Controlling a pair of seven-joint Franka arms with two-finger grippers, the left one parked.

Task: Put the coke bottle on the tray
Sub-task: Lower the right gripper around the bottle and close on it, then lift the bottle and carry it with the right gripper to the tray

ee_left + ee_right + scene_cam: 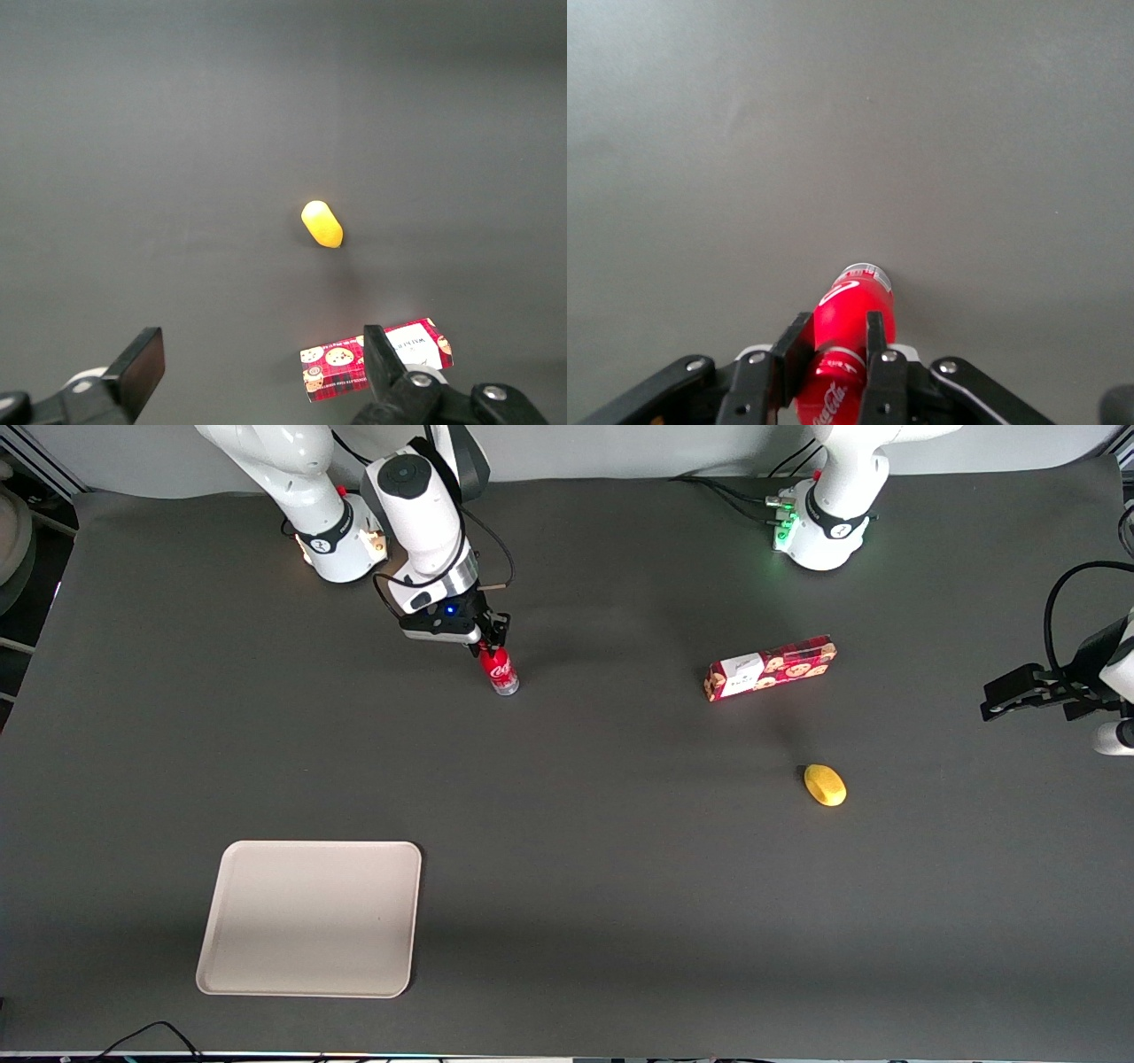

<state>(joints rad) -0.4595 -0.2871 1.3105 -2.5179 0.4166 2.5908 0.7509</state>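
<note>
The coke bottle [500, 670] is small and red with a white script logo and a clear base. It stands upright on the dark table near the working arm's base. My right gripper [490, 640] comes down over its top. In the right wrist view the two fingers [874, 336] press against the bottle's upper part [855, 305] on both sides, so the gripper [835, 335] is shut on it. The beige tray [310, 917] lies flat and bare, much nearer the front camera than the bottle, at the working arm's end of the table.
A long red cookie box [769, 667] lies toward the parked arm's end, and also shows in the left wrist view [341, 367]. A small yellow object [825, 785] lies nearer the front camera than the box and shows there too [322, 224].
</note>
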